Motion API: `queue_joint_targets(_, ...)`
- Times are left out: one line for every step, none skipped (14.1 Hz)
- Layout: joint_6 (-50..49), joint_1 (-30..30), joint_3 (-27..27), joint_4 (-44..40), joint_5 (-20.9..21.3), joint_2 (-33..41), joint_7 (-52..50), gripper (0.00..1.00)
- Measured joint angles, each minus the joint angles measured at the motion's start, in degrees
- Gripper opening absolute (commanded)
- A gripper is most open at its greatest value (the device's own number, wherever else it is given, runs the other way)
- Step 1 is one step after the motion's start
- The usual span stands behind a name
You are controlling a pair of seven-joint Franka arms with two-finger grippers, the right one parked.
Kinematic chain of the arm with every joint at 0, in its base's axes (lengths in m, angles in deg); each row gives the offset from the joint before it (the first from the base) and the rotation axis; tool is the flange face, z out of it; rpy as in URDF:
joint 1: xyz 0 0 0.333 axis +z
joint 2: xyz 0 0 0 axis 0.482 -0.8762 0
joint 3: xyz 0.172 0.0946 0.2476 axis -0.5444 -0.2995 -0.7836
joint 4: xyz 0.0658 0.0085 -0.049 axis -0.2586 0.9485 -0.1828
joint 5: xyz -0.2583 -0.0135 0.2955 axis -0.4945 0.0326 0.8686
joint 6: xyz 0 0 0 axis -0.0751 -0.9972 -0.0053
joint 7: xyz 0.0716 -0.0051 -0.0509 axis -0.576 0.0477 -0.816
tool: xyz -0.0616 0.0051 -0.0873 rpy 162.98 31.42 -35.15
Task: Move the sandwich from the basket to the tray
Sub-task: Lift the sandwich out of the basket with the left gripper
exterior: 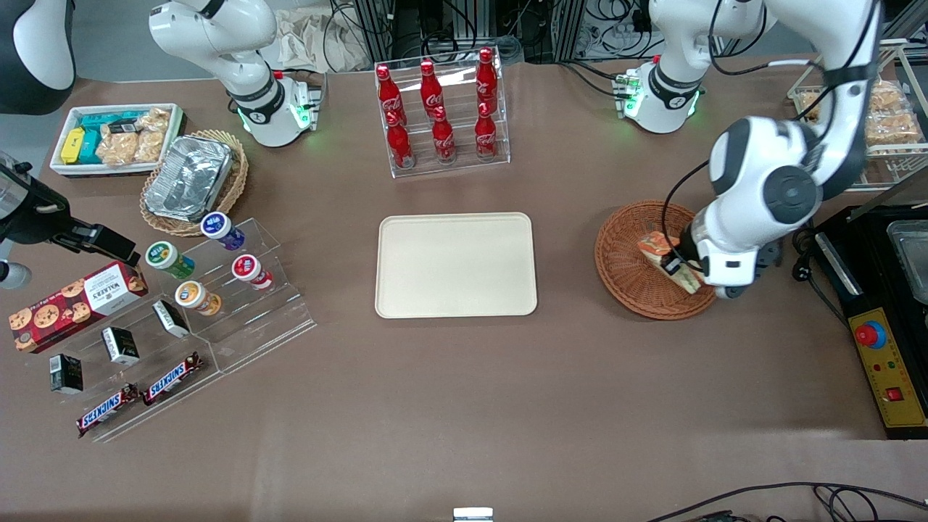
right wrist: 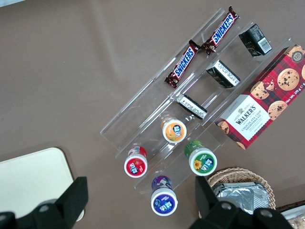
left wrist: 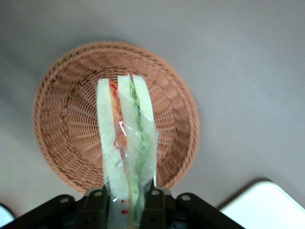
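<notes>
Gripper: your left arm's gripper [left wrist: 125, 202] is clamped on the sandwich [left wrist: 126, 143], one finger [left wrist: 95, 202] on each bread face, hanging above the basket [left wrist: 66, 119].
Sandwich: you have it held off the weave, its green and orange filling edge facing the wrist camera; in the front view it shows as a wedge [exterior: 663, 254] over the basket at the right of the frame, partly hidden by the wrist.
Basket: the reddish-brown wicker round [exterior: 627, 254] sits on the brown table [exterior: 464, 406], with nothing else seen in it.
Tray: the cream tray [exterior: 455, 264] lies at the centre of the frame, bare, well apart from the basket, toward the parked arm's end from it.
Between them: you see only bare tabletop between basket and tray.
Around: a clear rack of red bottles [exterior: 441, 109] stands farther from the front camera than the tray; at the lower left of the frame a clear stepped stand [exterior: 217, 312] carries small pots, dark cartons and Snickers bars [exterior: 138, 402].
Working arm's end: a yellow control box [exterior: 888, 373] sits at the right edge, near the basket.
</notes>
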Motion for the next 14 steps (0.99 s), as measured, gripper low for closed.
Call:
queue_joint_targets(-2.5,0.0,-0.1,-2.7,0.0,0.3,1.7,0.0)
queue_joint_targets(-4.9,0.0,-0.2,-5.3,0.0,0.5,3.0,0.0)
queue_joint_targets(-7.7,0.1,-0.2,-7.9,-0.1,0.6,4.3,0.0)
queue_joint_targets(-10.6,0.1,-0.2,-10.4,-0.1,0.7,6.0,0.0)
queue_joint_targets(-13.3,0.1,-0.2,-12.7,-0.1,0.7,8.4,0.0)
queue_joint_targets(-15.4,0.1,-0.1,-14.5,-0.1,0.7,11.4,0.0)
queue_joint_targets(-16.8,0.0,0.1,-15.9,-0.1,0.7,14.4,0.0)
queue_joint_targets(-17.5,-0.2,0.5,-16.8,-0.1,0.6,16.5,0.0)
queue_joint_targets(-17.7,-0.7,1.2,-17.4,-0.1,0.6,17.3,0.0)
queue_joint_targets(-17.7,-1.6,1.9,-17.7,-0.2,0.5,17.4,0.0)
queue_joint_targets(-17.7,-2.8,2.5,-17.9,-0.2,0.4,17.2,0.0)
queue_joint_targets(-17.6,-4.3,3.1,-18.1,-0.2,0.1,16.9,0.0)
queue_joint_targets(-17.4,-5.7,3.8,-18.2,-0.3,-0.2,16.8,0.0)
queue_joint_targets(-17.0,-7.2,4.6,-18.4,-0.3,-0.6,16.8,0.0)
